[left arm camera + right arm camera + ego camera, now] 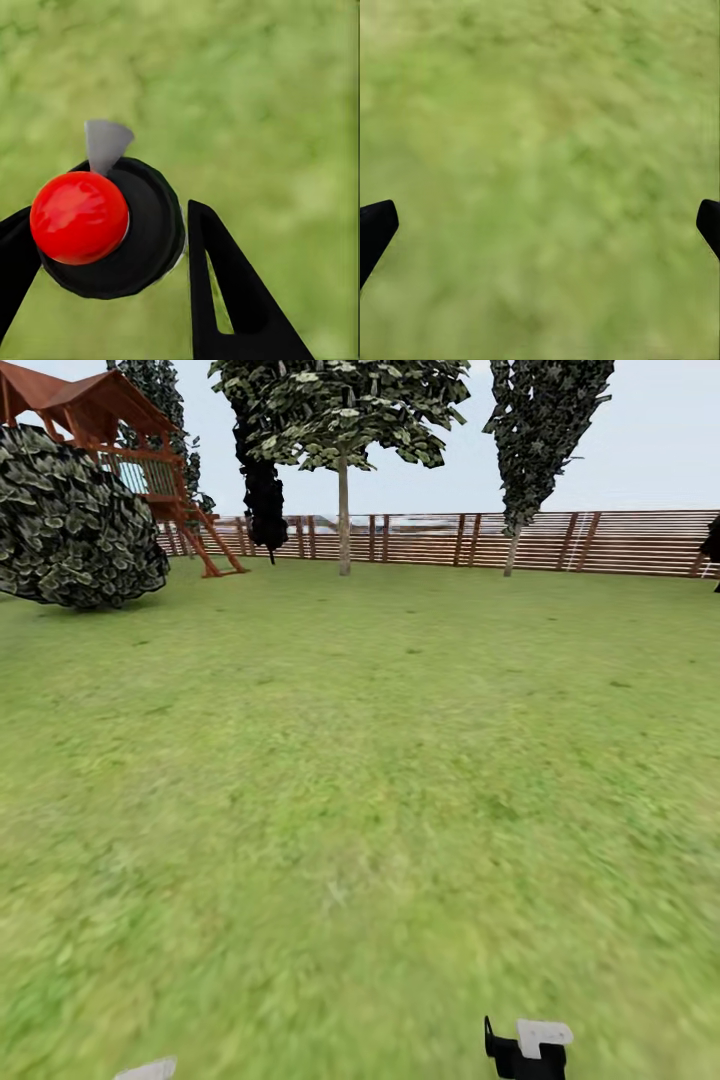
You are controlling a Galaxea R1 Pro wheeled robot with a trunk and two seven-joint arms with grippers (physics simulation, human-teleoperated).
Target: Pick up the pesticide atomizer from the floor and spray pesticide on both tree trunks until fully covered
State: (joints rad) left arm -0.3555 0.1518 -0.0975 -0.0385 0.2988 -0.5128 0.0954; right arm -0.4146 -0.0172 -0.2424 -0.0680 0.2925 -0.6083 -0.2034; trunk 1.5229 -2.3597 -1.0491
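The left gripper (105, 247) is clenched around the atomizer (112, 232), a black round body with a red ball top and a grey nozzle, held over the lawn (360, 780). The right gripper (540, 225) hangs released, fingers wide apart above grass. Far ahead, two pale-trunked trees stand before the wooden fence (560, 540), with a playhouse (130, 440) at the left

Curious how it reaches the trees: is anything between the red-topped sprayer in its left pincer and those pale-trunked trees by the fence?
Nothing visible. Open green lawn runs from the red-topped black sprayer in the left pincer to the pale-trunked leafy trees; the dark round bush stands left of that path.
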